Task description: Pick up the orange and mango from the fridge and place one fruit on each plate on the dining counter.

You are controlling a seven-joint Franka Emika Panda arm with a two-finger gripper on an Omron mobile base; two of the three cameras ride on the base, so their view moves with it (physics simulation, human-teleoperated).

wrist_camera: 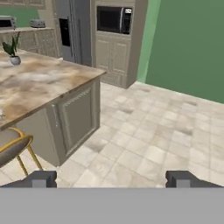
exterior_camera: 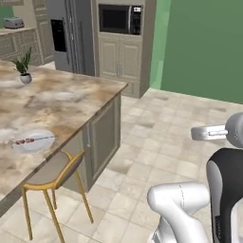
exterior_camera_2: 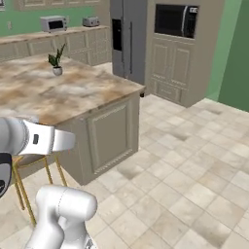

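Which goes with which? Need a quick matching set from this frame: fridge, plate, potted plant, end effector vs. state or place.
Things:
1. fridge
2. white plate
3. potted plant
4. end effector

States or places:
A. open, holding nothing
B. on the dining counter near the stool, skewer on it, no fruit
C. doors closed, far end of the kitchen
D. on the counter's far end

Pairs: 1-C, 2-B, 3-D, 4-A
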